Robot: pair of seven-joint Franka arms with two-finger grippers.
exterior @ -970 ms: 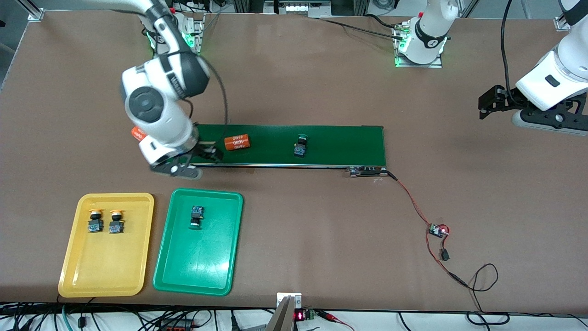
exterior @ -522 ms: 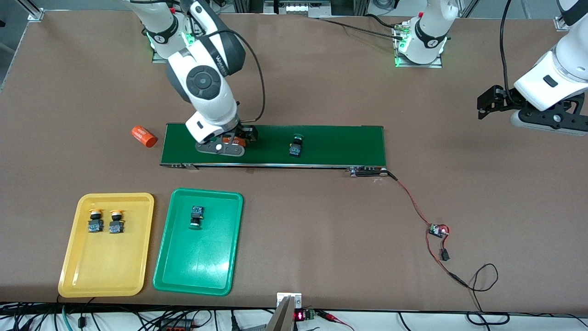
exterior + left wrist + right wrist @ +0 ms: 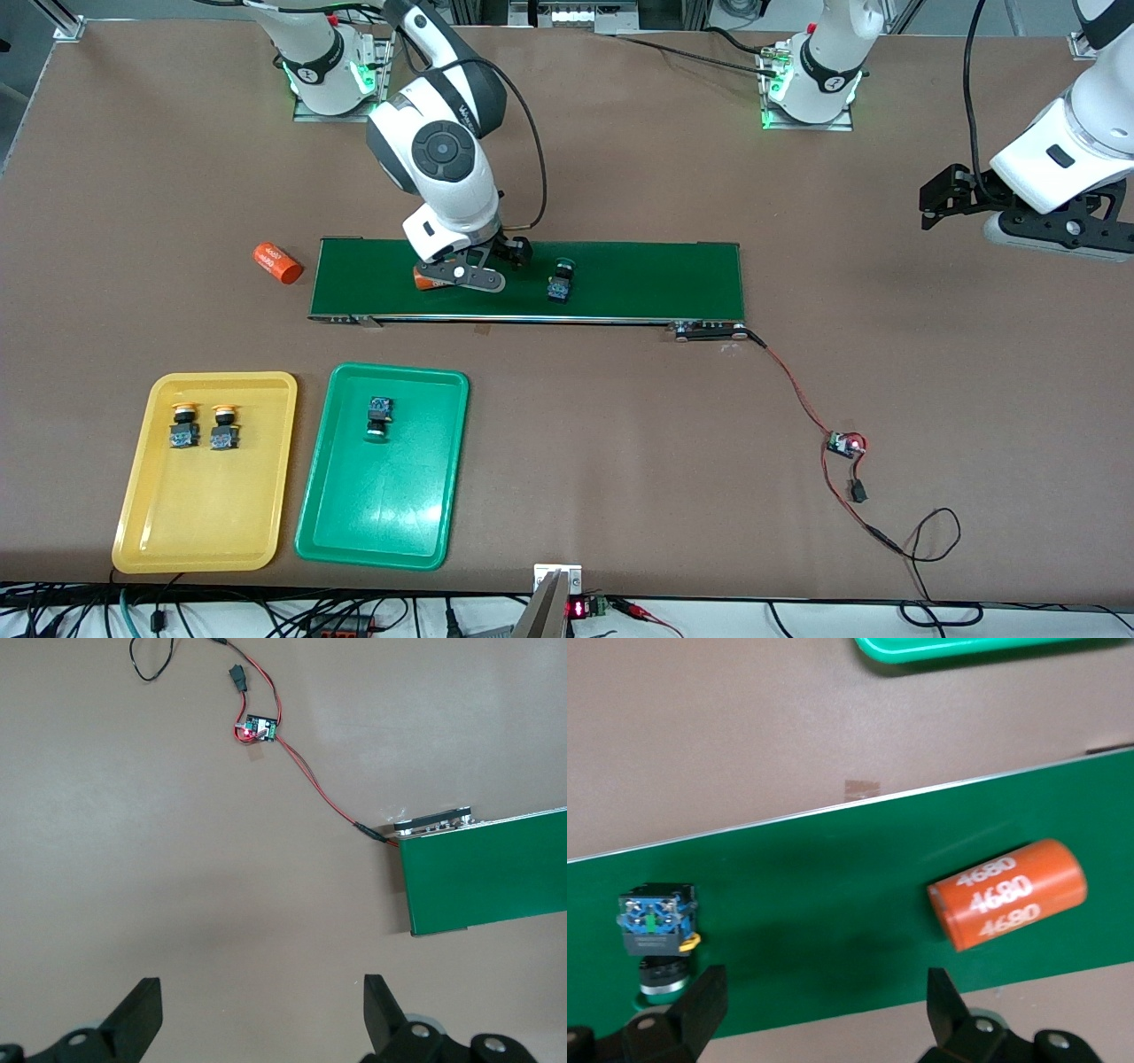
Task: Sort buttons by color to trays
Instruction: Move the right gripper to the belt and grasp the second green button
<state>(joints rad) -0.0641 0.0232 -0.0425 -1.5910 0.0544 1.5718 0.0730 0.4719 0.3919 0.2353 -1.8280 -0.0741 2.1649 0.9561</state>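
While two yellow-capped buttons sit in the yellow tray and one green-capped button in the green tray, a fourth button lies on the conveyor belt, at three o'clock of the right gripper, whose fingers are spread and empty. One of two orange cylinders is half hidden under it. The left gripper waits released.

Two yellow-capped buttons stood side by side in the yellow tray, one green-capped button lay in the green tray, and another green-capped button lay on the conveyor belt.
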